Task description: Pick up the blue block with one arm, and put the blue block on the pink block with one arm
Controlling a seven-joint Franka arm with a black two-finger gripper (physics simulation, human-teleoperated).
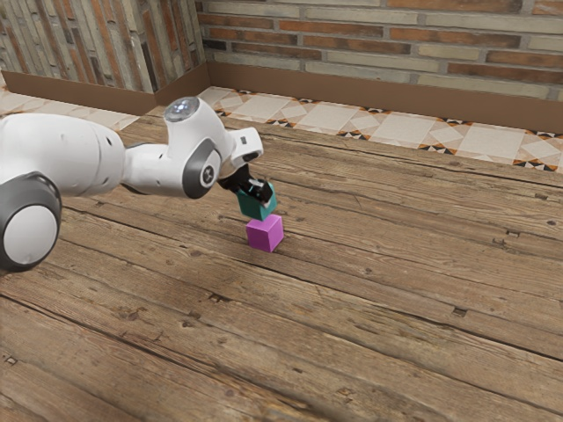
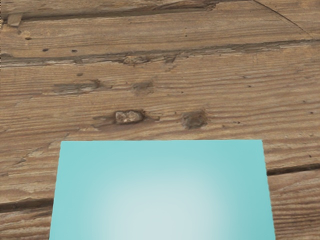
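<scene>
In the exterior view my black gripper is shut on the teal-blue block, which hangs tilted just above the pink block. The pink block rests on the wooden table, slightly to the exterior view's right of the held block, and a thin gap seems to separate the two. In the wrist view the blue block is a large pale teal face right under my hand, with wood planks beyond it. The pink block is hidden there.
The wooden plank table stretches wide toward the exterior view's right and front. A tiled floor and brick walls lie behind the table. My white arm comes in from the exterior view's left.
</scene>
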